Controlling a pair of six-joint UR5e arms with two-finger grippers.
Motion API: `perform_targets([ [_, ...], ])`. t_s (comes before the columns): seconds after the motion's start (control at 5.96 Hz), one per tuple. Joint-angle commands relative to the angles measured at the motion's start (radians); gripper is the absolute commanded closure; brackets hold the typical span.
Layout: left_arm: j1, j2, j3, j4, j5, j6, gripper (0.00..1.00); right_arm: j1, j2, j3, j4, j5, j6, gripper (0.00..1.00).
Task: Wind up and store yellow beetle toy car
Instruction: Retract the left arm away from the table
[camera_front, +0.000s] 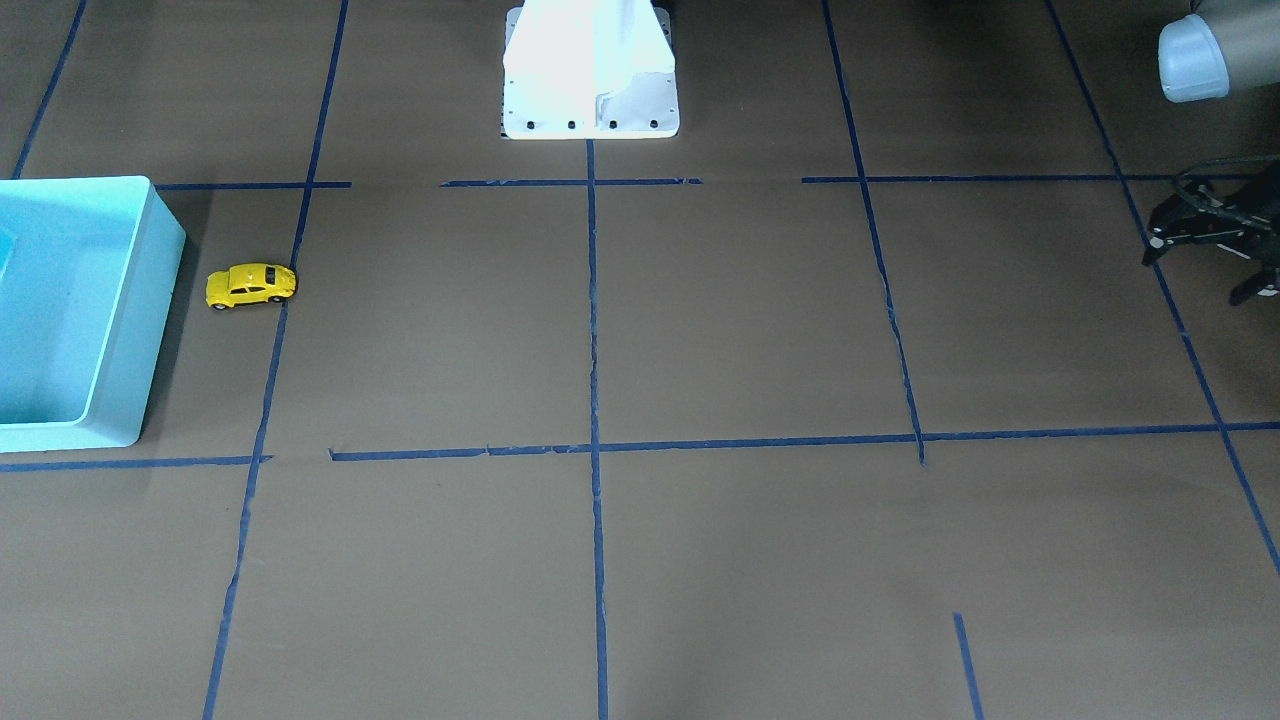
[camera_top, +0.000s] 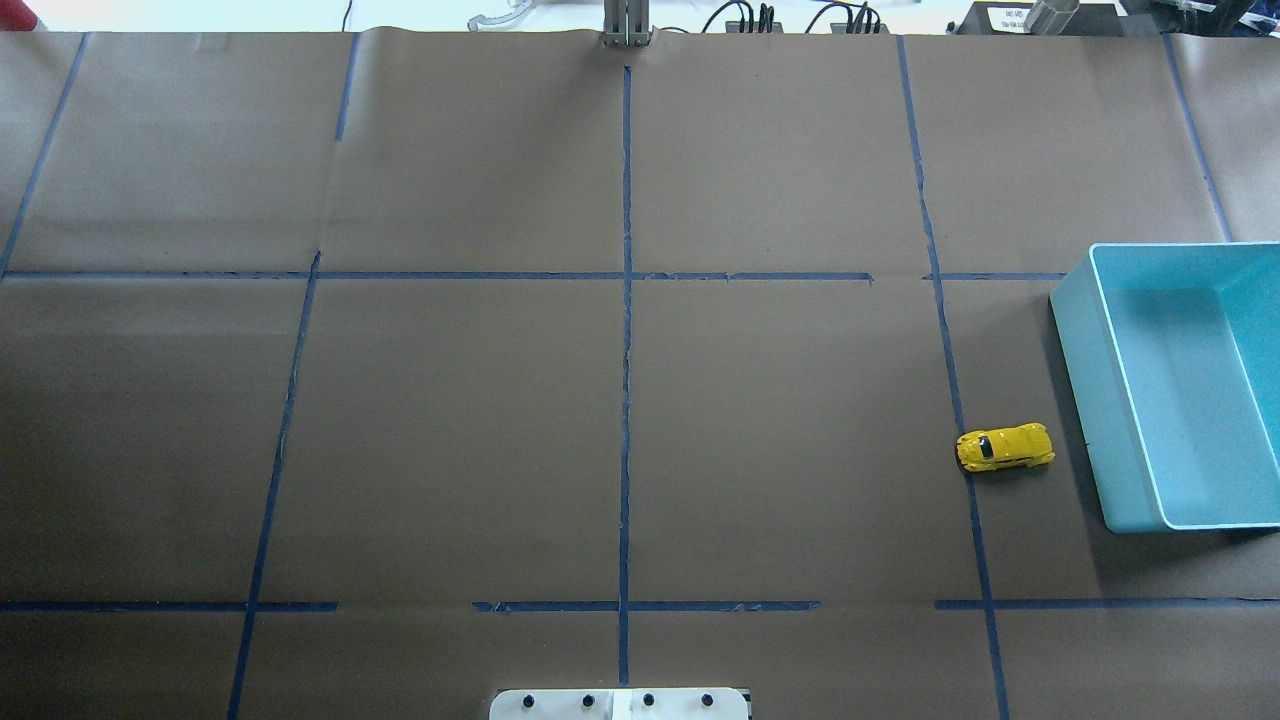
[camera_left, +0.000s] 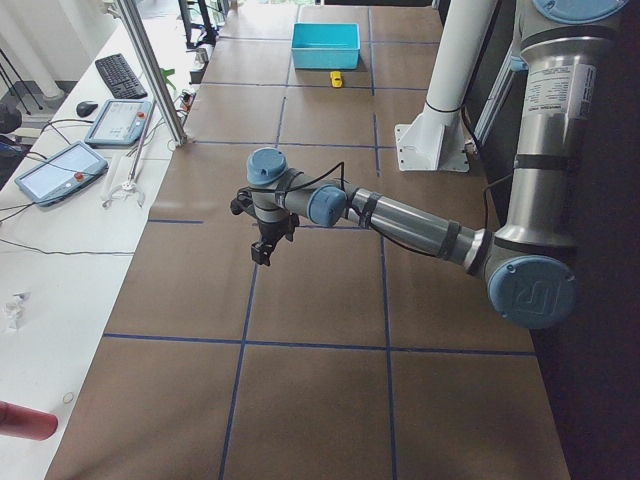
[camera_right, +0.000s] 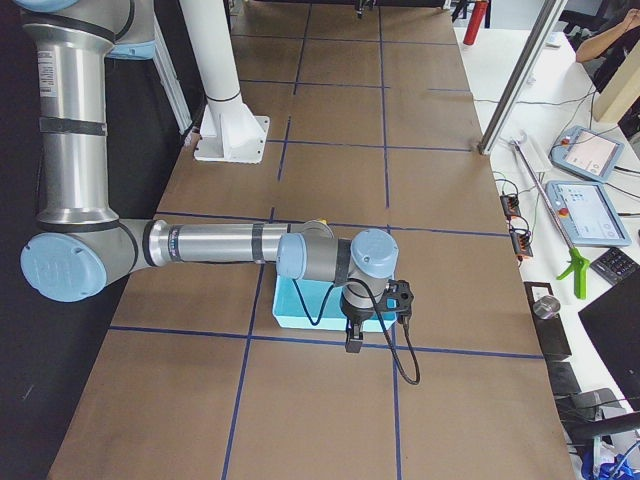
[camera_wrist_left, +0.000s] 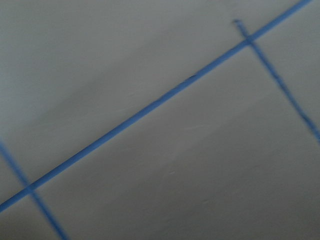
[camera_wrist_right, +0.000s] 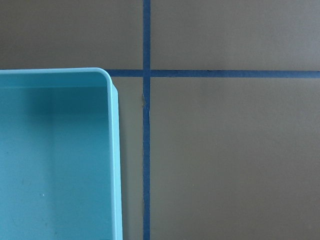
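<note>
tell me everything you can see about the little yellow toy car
The glossy yellow beetle-shaped toy car has a rounded body, dark windows and small black wheels. It stands upright on its wheels on the brown paper-covered table, one end over a blue tape line, close beside the turquoise plastic bin with a narrow gap. Only the table touches it.

On my feed the table (camera_top: 450, 440) is covered in brown paper, marked into squares by blue tape lines (camera_top: 626, 300). A turquoise bin (camera_top: 1100, 400) stands open-topped at its right end. On the white side bench (camera_left: 40, 300) I see 2 tablets (camera_left: 118, 122), a keyboard (camera_left: 121, 75) and a mouse (camera_left: 87, 108).
</note>
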Motion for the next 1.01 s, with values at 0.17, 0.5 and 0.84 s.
perform_targets([
  [0.17, -0.155, 0.120, 0.037, 0.008, 0.019, -0.003, 0.00, -0.043, 0.011, 0.070, 0.014, 0.001, -0.002, 0.00],
  [0.5, -0.209, 0.158, 0.048, 0.077, -0.067, -0.008, 0.00, -0.145, 0.008, 0.102, 0.202, -0.034, -0.002, 0.00],
  [0.84, -0.246, 0.158, 0.092, 0.087, -0.067, -0.008, 0.00, -0.373, -0.022, 0.322, 0.193, -0.128, -0.010, 0.00],
])
